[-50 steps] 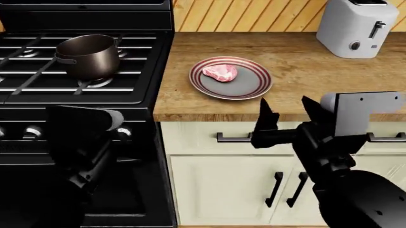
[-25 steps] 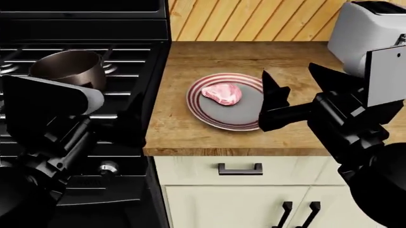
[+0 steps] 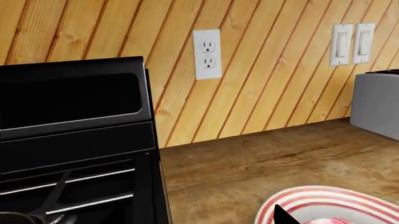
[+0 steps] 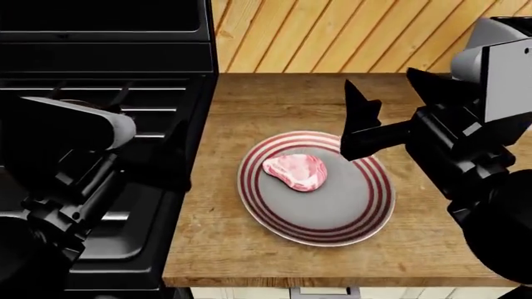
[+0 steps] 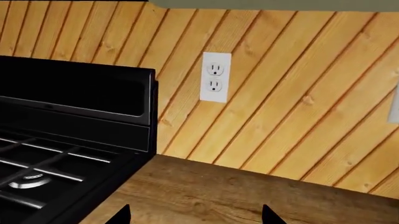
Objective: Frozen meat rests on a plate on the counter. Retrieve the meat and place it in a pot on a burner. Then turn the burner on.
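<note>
Right gripper point(image 4: 397, 103) hangs above the far right rim of the plate point(image 4: 365, 215), its two dark fingers spread wide with nothing between them and touching nothing. The meat point(image 4: 295, 171) lies flat on the plate, left of its centre and well clear of those fingers. Half a second ago the plate sat higher and smaller in the head view; now it fills the middle, and the pot that showed on the stove point(image 4: 141, 205) then is out of sight behind the left arm.

Around the plate the counter point(image 4: 216, 249) is bare wood: a narrow strip to the stove's edge on the plate's left, a similarly narrow strip to the counter's front edge below it, and open board behind it up to the slatted wooden wall point(image 4: 332, 31). A toaster point(image 3: 377, 105) stands beyond the plate's right side, shown in the left wrist view.

The left gripper point(image 4: 179, 159) is over the stove's right edge, just left of the plate; I cannot tell how far its jaws are parted. One dark fingertip point(image 3: 283, 215) shows against the plate's striped rim in the left wrist view.
</note>
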Robot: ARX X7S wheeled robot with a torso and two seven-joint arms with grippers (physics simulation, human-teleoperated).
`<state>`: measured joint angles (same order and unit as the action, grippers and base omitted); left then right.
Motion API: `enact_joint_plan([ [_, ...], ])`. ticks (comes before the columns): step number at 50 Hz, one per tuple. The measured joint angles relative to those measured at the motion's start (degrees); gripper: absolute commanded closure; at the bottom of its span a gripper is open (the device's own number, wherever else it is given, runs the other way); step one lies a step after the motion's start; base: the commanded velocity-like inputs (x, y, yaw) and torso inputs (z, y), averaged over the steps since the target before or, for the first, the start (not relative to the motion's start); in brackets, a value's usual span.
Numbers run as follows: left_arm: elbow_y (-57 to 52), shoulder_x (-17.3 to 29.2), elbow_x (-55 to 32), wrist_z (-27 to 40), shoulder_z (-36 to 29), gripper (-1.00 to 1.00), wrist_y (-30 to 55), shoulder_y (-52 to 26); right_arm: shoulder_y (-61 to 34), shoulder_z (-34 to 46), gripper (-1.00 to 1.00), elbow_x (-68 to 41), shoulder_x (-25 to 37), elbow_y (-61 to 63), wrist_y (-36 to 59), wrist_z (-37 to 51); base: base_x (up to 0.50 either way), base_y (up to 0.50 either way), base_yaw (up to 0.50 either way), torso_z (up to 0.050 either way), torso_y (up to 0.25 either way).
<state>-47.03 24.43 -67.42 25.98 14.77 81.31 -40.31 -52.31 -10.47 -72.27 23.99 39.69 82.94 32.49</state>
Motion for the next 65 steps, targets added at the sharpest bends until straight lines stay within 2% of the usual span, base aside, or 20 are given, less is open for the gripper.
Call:
enact_joint_plan([
  [12,4.53,0.96,10.47,-6.51,-8.87,-1.00,-9.85,-0.48,-9.50,11.87,-1.00,8.38,2.79,-15.19,-2.23,-9.15,0.00,0.00,0.00,0.000,0.000],
  [25,13.06,-0.22,20.34,-12.28,-17.50,-1.00,-19.54,-5.38,-23.59,33.88,-1.00,22.46,4.73,-40.39,-10.97,-30.20,0.00,0.00,0.00,0.000,0.000],
  [35,20.34,-1.18,25.55,-15.97,-22.12,-1.00,-25.24,-8.48,-29.96,47.64,-1.00,29.38,4.97,-50.94,-16.02,-44.31,0.00,0.00,0.00,0.000,0.000],
  [48,23.76,-1.52,27.93,-17.74,-24.68,-1.00,-27.96,-9.91,-32.30,57.00,-1.00,32.54,6.32,-52.48,-19.35,-54.60,0.00,0.00,0.00,0.000,0.000],
  [65,22.87,-0.83,27.62,-17.60,-24.80,-1.00,-27.97,-9.77,-31.21,60.70,-1.00,30.23,8.66,-45.43,-21.10,-61.91,0.00,0.00,0.00,0.000,0.000],
])
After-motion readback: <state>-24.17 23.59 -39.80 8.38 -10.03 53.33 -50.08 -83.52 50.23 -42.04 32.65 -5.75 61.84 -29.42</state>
